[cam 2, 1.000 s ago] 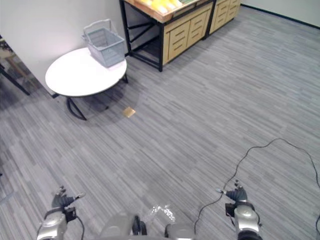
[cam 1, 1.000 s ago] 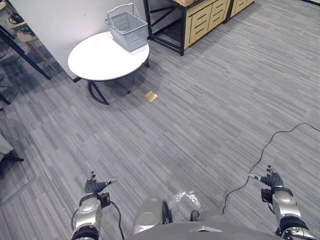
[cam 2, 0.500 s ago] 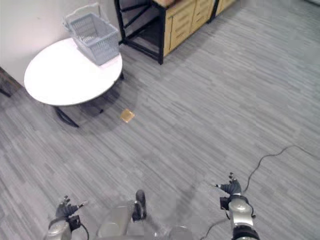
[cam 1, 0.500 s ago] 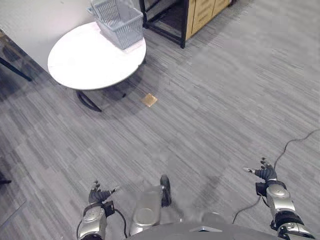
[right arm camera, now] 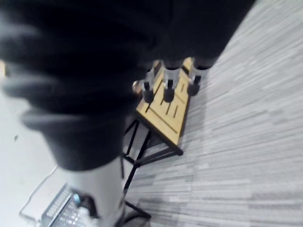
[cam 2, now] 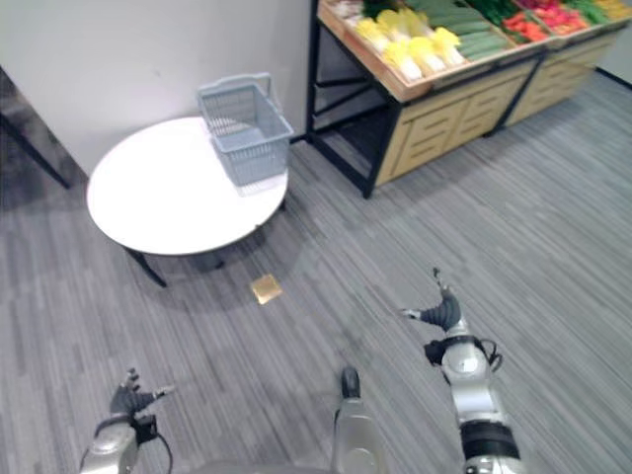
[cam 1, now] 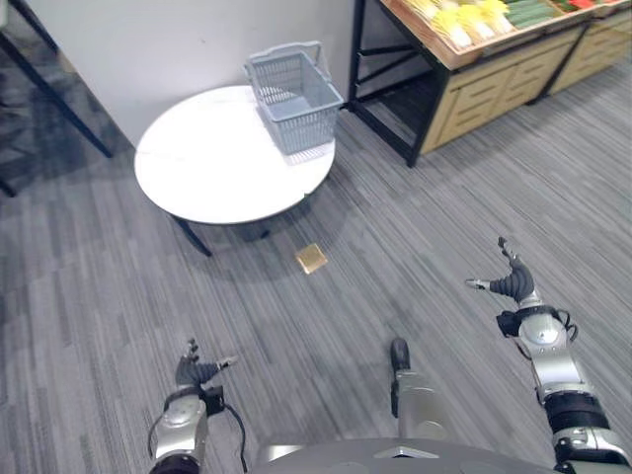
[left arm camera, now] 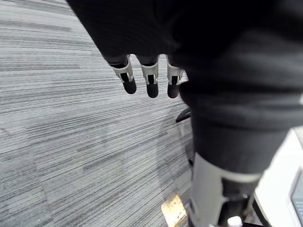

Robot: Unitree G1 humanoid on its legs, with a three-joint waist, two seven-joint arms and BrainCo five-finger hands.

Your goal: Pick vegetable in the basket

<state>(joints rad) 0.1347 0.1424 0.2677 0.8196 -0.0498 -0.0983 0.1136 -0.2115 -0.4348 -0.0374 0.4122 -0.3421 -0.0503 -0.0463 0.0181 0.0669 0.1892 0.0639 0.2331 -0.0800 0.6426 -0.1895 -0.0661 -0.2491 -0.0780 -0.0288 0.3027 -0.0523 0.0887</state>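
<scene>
The view has swung up and round since a moment ago. It's the camera that has moved, not the furniture, and more of the wooden produce stand (cam 2: 444, 94) now comes into sight at the far right. That matters for the task: the vegetables (cam 2: 415, 39) lie on the stand's top in yellow, green and red rows, none of them picked yet.

Left to right now. The left hand (cam 1: 195, 373) hangs low at the robot's side, relaxed and holding nothing; its wrist view shows the fingers (left arm camera: 150, 82) straight over bare floor. Next is the round white table (cam 1: 212, 168), with the grey basket (cam 1: 293, 89) upright at its far edge, on the side nearer the stand, and it looks empty. A small tan plate (cam 1: 311, 259) lies on the floor just in front of the table. The stand is well apart from both hands. The right hand (cam 1: 513, 285) is lifted out in front, fingers spread wide, thumb out, carrying nothing. My read is that this is the approach, and getting closer to the stand comes first
</scene>
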